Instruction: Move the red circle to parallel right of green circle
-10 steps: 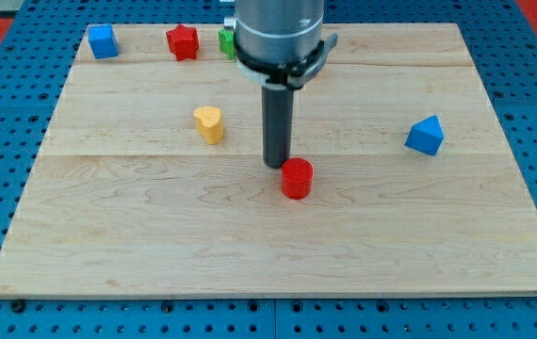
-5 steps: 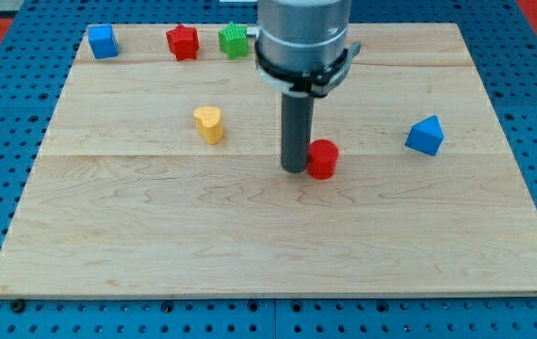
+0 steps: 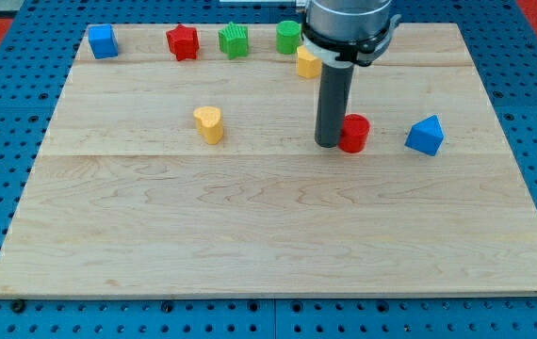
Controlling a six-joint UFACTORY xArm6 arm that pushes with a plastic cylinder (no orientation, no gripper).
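The red circle [image 3: 353, 133] was being pushed, with my tip [image 3: 329, 143] pressed against its left side and nothing gripped. It lay well below and right of the green circle [image 3: 288, 37]; an upward push was judged necessary next.
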